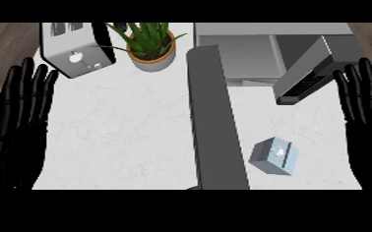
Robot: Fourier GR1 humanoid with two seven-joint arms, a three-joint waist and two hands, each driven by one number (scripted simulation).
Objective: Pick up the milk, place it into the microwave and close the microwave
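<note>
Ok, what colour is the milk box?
The milk box is pale greyish blue. It shows best in the head view.

Both hands are black all over, palm and fingers alike. The left hand point(22, 123) has long, slim fingers point(27, 81) with rounded tips, rising from a broad, flat palm. The right hand point(357, 113) matches it: the same dark, slender fingers above a narrow strip of palm.
</note>
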